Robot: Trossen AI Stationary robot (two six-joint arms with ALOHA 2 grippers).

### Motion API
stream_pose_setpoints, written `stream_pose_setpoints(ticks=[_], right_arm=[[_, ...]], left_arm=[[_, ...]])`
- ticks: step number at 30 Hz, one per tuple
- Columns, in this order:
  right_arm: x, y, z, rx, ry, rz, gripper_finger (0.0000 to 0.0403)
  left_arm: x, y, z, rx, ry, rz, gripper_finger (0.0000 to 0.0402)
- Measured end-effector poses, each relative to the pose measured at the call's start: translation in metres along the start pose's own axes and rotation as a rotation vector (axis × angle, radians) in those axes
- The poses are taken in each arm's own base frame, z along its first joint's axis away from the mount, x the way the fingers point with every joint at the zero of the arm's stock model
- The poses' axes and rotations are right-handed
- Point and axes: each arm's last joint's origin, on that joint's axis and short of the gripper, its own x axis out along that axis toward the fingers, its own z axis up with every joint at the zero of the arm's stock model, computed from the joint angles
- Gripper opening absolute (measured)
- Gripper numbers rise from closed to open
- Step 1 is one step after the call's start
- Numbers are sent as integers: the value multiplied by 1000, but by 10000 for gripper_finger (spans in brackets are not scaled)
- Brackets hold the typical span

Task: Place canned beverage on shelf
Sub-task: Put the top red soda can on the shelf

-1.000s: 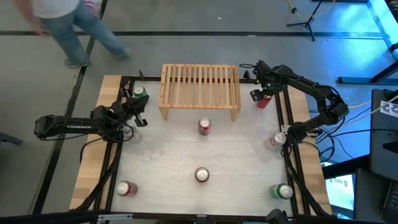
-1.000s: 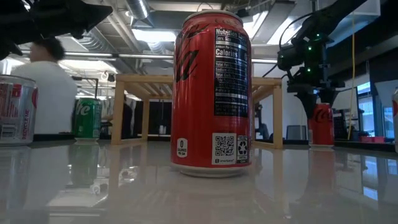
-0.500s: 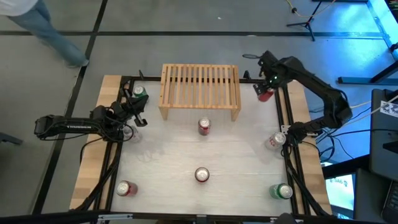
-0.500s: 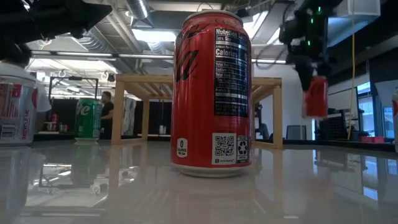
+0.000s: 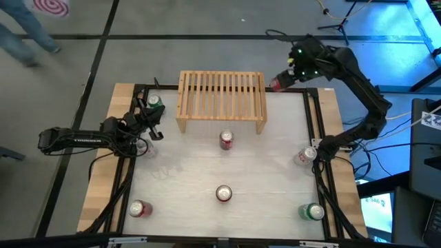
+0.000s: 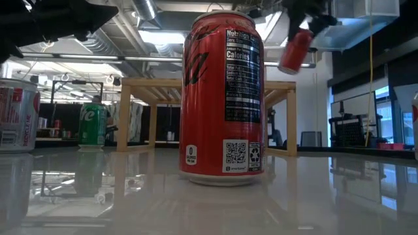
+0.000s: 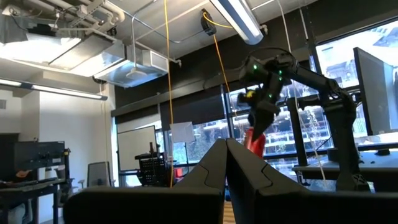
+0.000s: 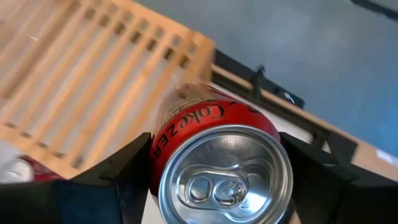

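A red canned beverage (image 8: 221, 168) is in my right gripper (image 5: 282, 81), high above the table's far right corner, just past the right end of the shelf (image 5: 222, 100). In the low view the can (image 6: 295, 51) hangs tilted above the level of the shelf top (image 6: 209, 83). The shelf is a light-wood slatted rack standing on its side legs at the table's far middle, with nothing on its slats. My left gripper (image 5: 155, 131) waits shut at the table's left side, its fingers closed together (image 7: 226, 163). My right gripper pinches the red can's round side wall (image 8: 163, 146) near its top end, between its two fingers (image 8: 127, 171), one on each side. The fingers come from above, slanting down. The can is lifted clear of the table and tilted, its lid toward the wrist.
Several more cans stand on the table: red ones (image 5: 226, 140) (image 5: 223, 193) (image 5: 140, 209), green ones (image 5: 154, 102) (image 5: 313, 211), and a silver one (image 5: 305, 156) by the right arm's base. The big red can (image 6: 224, 94) stands close before the low camera.
My right gripper has risen steeply from the table at the shelf's right end, carrying the red can up and toward the far edge. It has tipped, so the can, upright on the table before, now hangs tilted and clear above shelf height.
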Motion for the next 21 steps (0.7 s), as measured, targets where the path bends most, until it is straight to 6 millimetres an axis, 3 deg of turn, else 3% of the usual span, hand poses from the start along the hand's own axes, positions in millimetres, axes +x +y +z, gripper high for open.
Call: stream_pose_setpoints(ticks=[5, 11, 17, 21], right_arm=[[7, 17, 22, -32, -11, 44, 288], [40, 32, 48, -64, 64, 90, 288], [70, 41, 58, -126, 183, 61, 288], [78, 43, 61, -136, 195, 66, 288]], left_arm=[[0, 0, 0, 0, 2, 0, 3], [0, 0, -1, 2, 7, -2, 3], [0, -1, -2, 5, 20, -6, 3], [0, -1, -2, 4, 19, -7, 3]])
